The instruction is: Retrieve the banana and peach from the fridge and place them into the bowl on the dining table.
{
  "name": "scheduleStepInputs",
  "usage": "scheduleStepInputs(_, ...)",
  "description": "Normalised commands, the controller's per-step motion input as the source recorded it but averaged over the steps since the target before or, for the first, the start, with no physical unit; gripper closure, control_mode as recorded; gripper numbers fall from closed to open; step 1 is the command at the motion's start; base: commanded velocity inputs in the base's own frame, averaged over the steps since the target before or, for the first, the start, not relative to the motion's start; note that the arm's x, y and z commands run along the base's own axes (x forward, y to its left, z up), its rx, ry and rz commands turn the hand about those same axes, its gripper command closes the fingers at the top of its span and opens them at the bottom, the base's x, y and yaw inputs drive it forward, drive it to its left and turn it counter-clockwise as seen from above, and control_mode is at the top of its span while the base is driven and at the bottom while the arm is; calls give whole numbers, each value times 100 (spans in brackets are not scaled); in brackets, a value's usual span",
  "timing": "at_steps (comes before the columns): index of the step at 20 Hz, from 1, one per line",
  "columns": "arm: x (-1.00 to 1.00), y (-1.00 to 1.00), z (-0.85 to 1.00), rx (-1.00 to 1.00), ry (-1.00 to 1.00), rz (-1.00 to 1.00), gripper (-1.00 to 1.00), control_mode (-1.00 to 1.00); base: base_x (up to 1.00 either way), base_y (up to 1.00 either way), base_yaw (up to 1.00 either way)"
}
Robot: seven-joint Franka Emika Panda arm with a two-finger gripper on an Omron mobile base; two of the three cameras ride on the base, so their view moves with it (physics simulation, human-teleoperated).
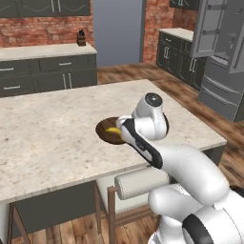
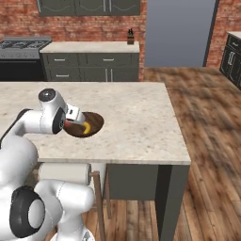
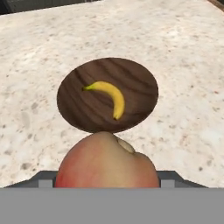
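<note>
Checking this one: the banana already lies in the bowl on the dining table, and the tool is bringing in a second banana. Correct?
Not quite. The banana does lie in the bowl on the dining table, but the hand view shows the tool holding the peach, not a second banana.

Even, diffuse light throughout, source not discernible; no glare. Rendered look, soft and low in detail. Dining table [image 1: 52, 128] top flatly lit; underside dark. Wood floor [image 2: 207, 108] smeared at right in right base view. Peach [image 3: 107, 162] near the hand camera blurred; bowl [image 3: 107, 94] and banana [image 3: 109, 96] sharper, shadowless
</note>
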Motion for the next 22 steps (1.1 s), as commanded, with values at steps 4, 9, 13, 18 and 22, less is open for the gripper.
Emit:
scheduleStepInputs(4, 65, 30, -33, 0, 1, -3, 100, -100, 0, 0, 0)
scheduleStepInputs(9, 64, 18, -27, 0, 0, -5, 100, -100, 0, 0, 0)
scheduleStepInputs(13, 65, 9, -26, 0, 0, -5, 100, -100, 0, 0, 0)
scheduleStepInputs(18, 49, 5, -33, 0, 5, -6, 100, -100, 0, 0, 0)
scheduleStepInputs(22, 46, 3, -33, 0, 11, -4, 100, -100, 0, 0, 0)
